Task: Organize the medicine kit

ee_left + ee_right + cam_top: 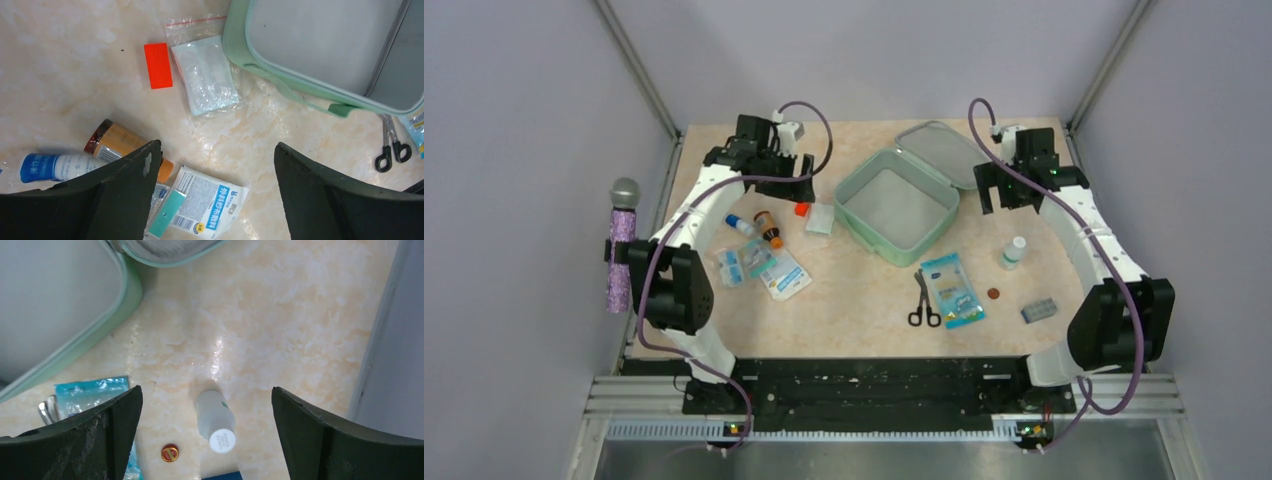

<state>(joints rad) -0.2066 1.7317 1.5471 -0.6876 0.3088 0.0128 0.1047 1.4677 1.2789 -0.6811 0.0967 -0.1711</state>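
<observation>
Medicine case — one, one scissors, one white bottle

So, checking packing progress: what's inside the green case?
Nothing visible: the green case shows only bare grey lining. Its near wall may hide a thin strip of floor, and the open lid looks empty too.

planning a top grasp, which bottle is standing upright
The white-capped bottle right of the green case; the amber bottle and blue-labelled bottle lie on their sides.

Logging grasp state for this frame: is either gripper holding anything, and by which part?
Nothing is held. The left gripper and the right gripper both stand open above the table, with nothing between their fingers.
</observation>
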